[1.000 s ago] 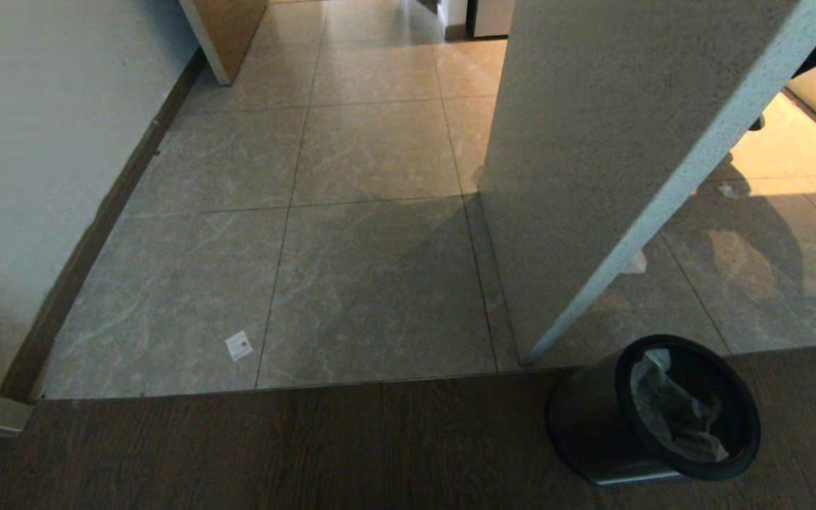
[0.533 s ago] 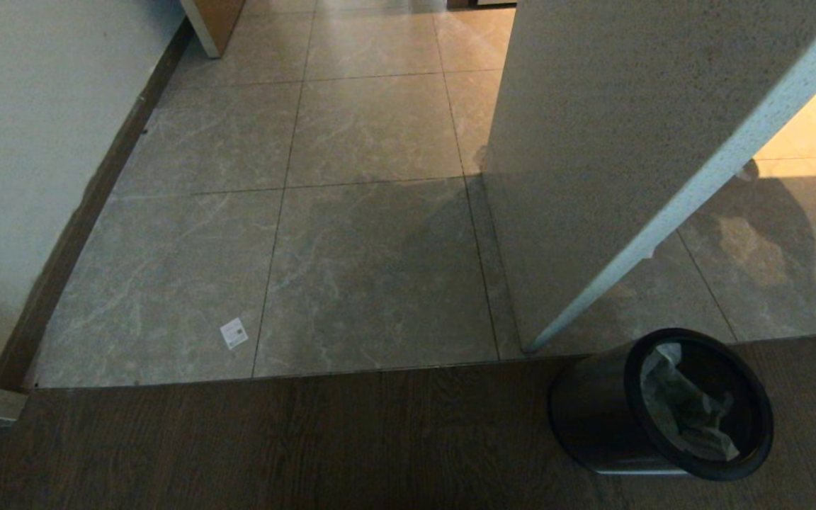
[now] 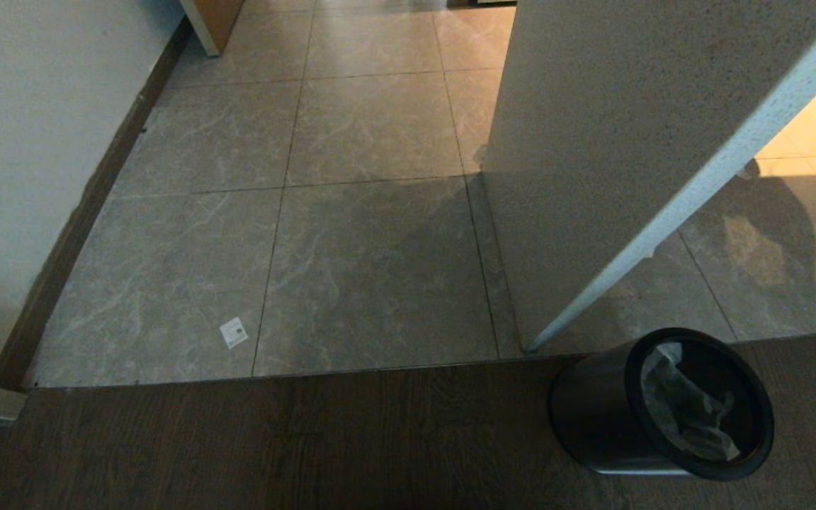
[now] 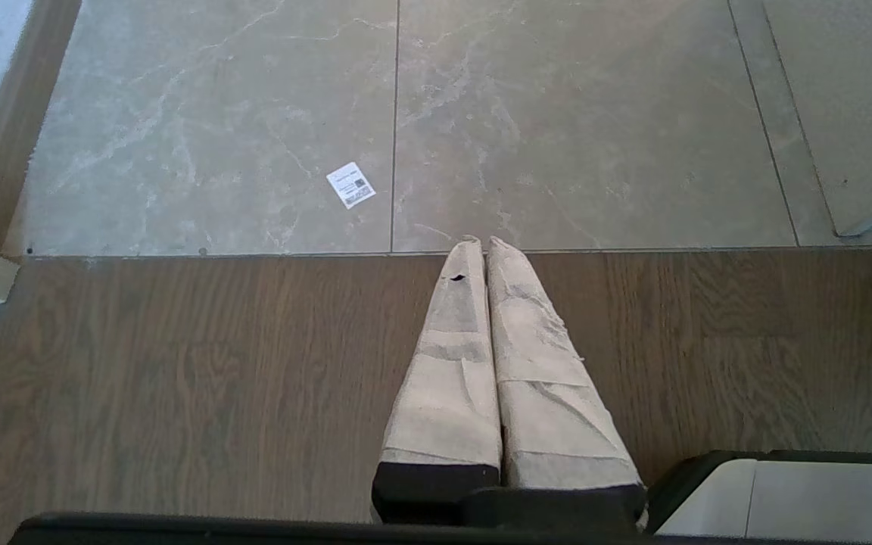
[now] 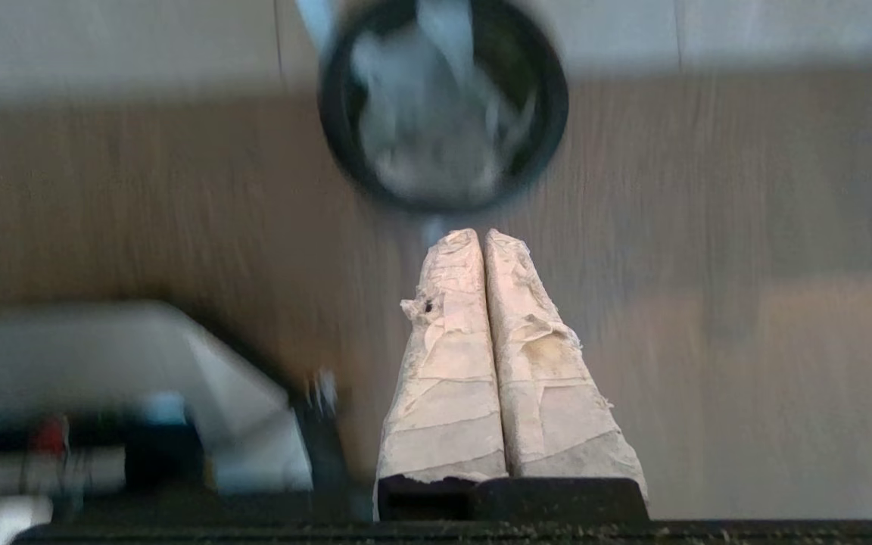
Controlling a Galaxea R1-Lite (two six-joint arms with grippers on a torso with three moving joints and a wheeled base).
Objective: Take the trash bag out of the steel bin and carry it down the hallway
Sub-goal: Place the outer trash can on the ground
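- Head view puts the steel bin (image 3: 596,418) at about 4 o'clock, standing on the dark wood floor (image 3: 238,446) just short of the tile edge, with the trash bag (image 3: 684,414) crumpled loosely inside it and neither arm in that view.
- Right end effector (image 5: 481,236) hangs short of the bin mouth with its taped fingers pressed together; if it goes in like that it would only push the bag deeper rather than catch a handle.
- Thin, crinkly plastic is likely to slip from a shallow pinch, and I cannot make out where the loop handles lie.
- Bin looks light; a snagged bag could drag or tip it, and the white wall corner (image 3: 532,343) stands just beside it at 11 o'clock of the bin.
- Left end effector (image 4: 481,242) is also pressed together, parked over the wood floor near the tile seam, so it offers no steadying.
- Hallway tiles (image 3: 372,276) are glossy; a dropped bag could slide away.
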